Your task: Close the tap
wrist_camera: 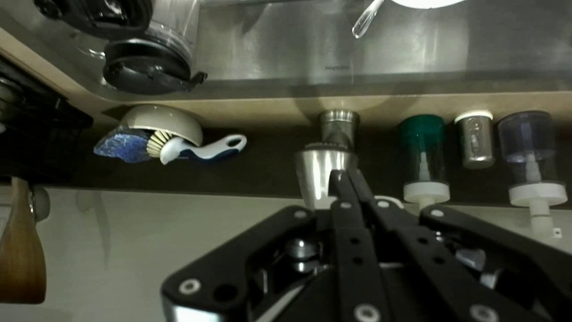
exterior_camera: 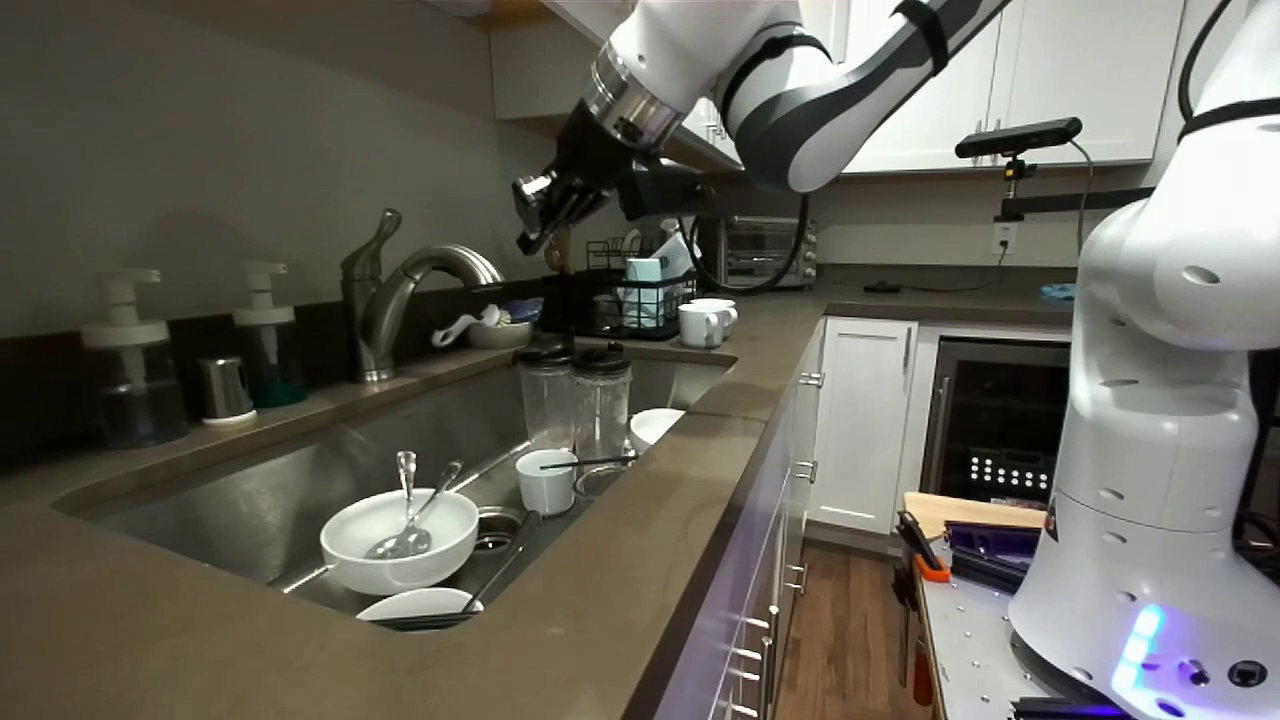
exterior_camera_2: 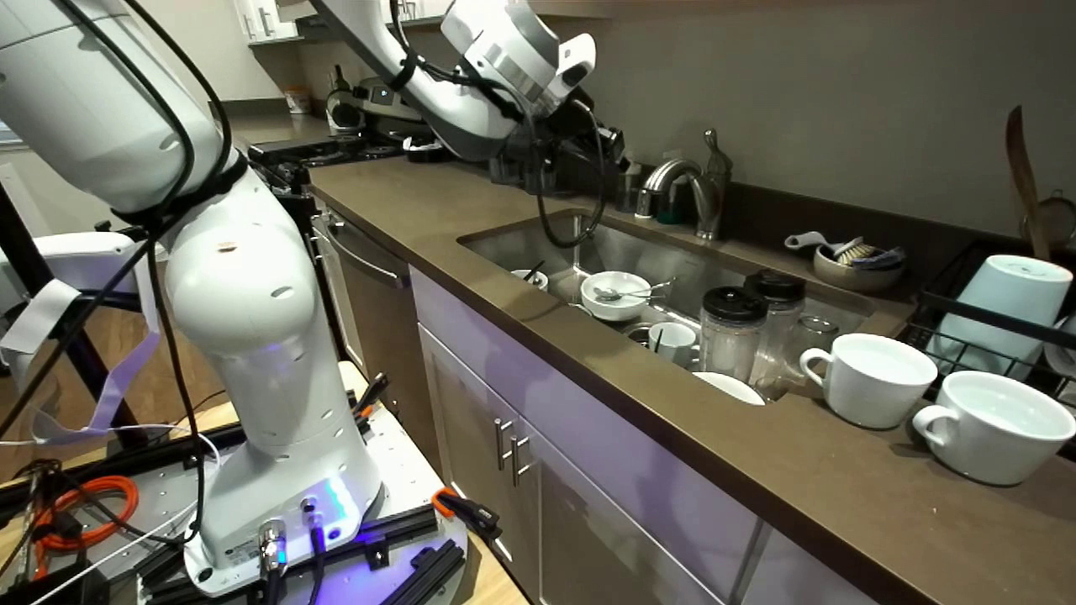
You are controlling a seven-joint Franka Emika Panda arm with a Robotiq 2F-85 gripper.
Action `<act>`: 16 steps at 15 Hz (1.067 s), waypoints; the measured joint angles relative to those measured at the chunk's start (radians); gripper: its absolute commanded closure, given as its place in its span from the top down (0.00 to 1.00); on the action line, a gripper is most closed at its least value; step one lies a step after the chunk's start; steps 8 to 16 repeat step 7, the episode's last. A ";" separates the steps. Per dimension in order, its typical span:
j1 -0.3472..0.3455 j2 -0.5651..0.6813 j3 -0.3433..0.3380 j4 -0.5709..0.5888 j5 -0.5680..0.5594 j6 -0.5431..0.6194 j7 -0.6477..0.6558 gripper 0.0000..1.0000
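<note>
Steel sink (wrist_camera: 272, 51) bears unreadable lettering (wrist_camera: 336, 68), the tap (exterior_camera: 382, 308) beside it, jaws pressed together

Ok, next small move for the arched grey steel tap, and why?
Probably ease the two-fingered black pincer toward the slim grey steel lever handle: both exterior views show a gap between them, and the pincer is shut, suiting a push.
</note>
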 measured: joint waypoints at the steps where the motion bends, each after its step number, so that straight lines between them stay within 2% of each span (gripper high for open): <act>1: 0.031 -0.028 -0.016 -0.035 0.068 -0.020 -0.053 0.03; 5: 0.152 -0.127 -0.062 -0.117 0.385 -0.147 -0.318 0.03; 7: 0.185 -0.176 -0.064 -0.118 0.539 -0.234 -0.452 0.02; 16: 0.185 -0.176 -0.064 -0.118 0.539 -0.234 -0.452 0.02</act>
